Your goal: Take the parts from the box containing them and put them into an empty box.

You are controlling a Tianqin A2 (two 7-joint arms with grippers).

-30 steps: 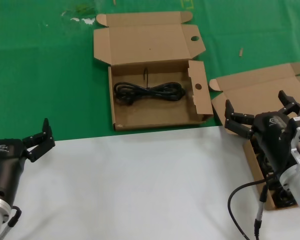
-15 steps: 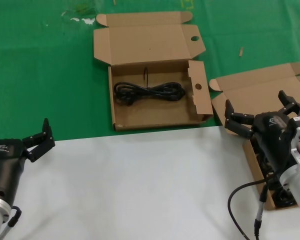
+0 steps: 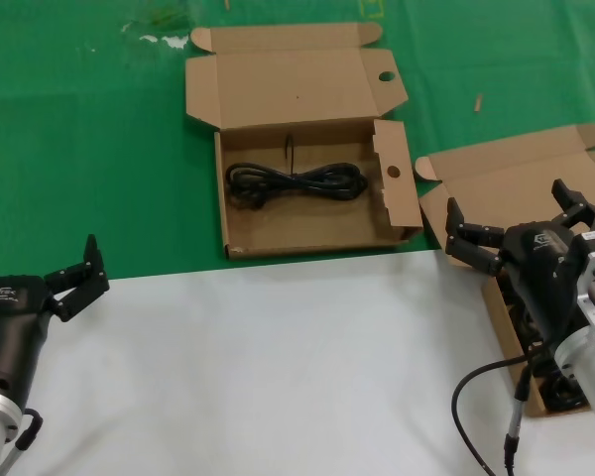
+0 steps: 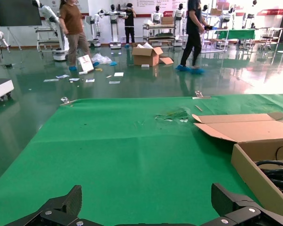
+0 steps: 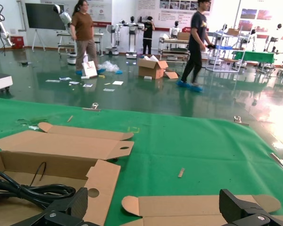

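The box with round punched holes [image 3: 402, 213] lies open at the table's middle, with one black looped cable [image 3: 296, 182] in it. The plain-lidded box [image 3: 516, 178] lies open at the right; its dark cables [image 3: 562, 395] are mostly hidden by my right arm. My right gripper [image 3: 504, 198] is open and empty, hovering over that box near its lid hinge. My left gripper [image 3: 74, 276] is open and empty, parked at the near left over the white sheet's edge. The right wrist view shows the holed box [image 5: 101, 181], its cable [image 5: 23, 189] and the plain lid [image 5: 193, 206].
A green cloth [image 3: 79, 149] covers the far half of the table; a white sheet [image 3: 278, 367] covers the near half. The left wrist view shows my left gripper [image 4: 146, 195] over green cloth, the holed box's wall [image 4: 254, 176] beside it. Small scraps [image 3: 164, 40] lie far left.
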